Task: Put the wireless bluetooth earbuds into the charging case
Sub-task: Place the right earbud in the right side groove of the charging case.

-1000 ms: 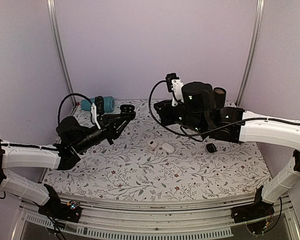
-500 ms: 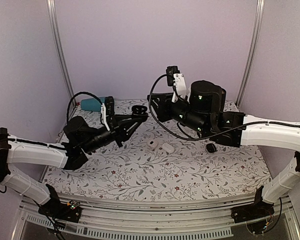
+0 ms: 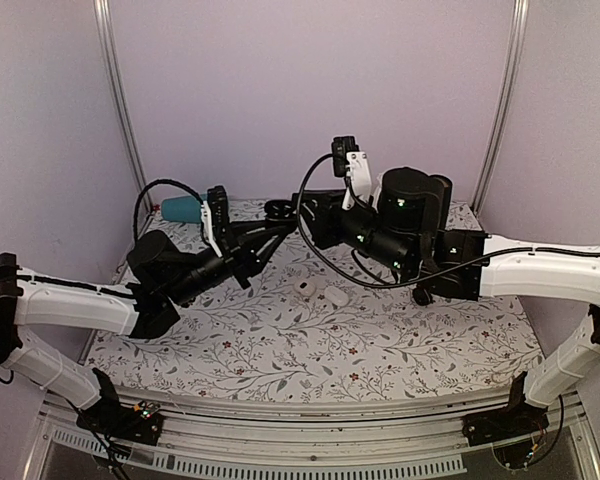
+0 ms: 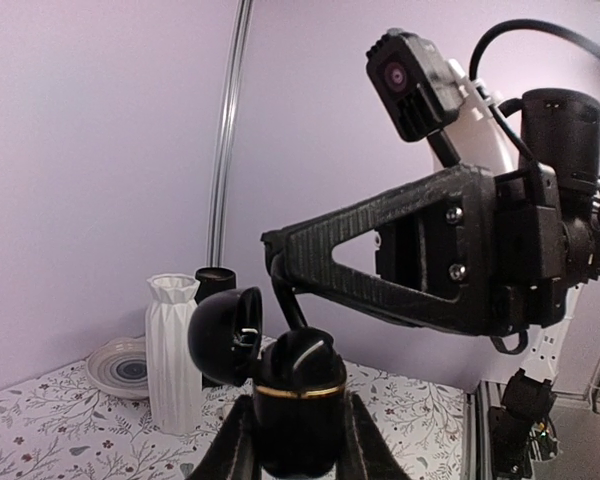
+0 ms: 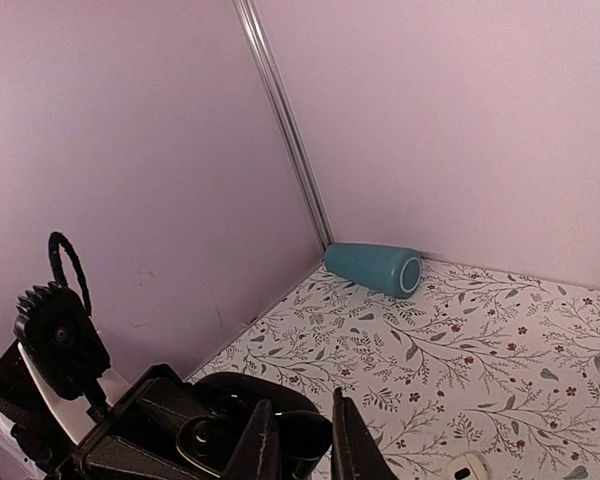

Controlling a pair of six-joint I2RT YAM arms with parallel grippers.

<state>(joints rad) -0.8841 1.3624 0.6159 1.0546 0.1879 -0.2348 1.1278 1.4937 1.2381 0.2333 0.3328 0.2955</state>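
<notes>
My left gripper (image 4: 298, 445) is shut on the black charging case (image 4: 298, 420) and holds it upright in the air with its lid (image 4: 225, 335) swung open to the left. In the top view the case (image 3: 276, 210) hangs above the back of the table. One black earbud (image 4: 302, 360) sticks out of the case's top. My right gripper (image 5: 305, 445) is right above the case (image 5: 200, 440), its fingers closed around that earbud. The bud's thin stem reaches up to the fingertips. A second earbud does not show.
Two white oval cases (image 3: 305, 287) (image 3: 335, 296) and a black oval lump (image 3: 421, 296) lie mid-table. A teal cup (image 3: 185, 208) lies on its side at the back left. A white vase (image 4: 173, 350), a black cylinder (image 4: 215, 283) and a small plate (image 4: 120, 365) stand at the back right.
My left gripper has lifted the open case up and to the right. My right gripper has moved left to meet it, and its fingers are now over the case's top.
</notes>
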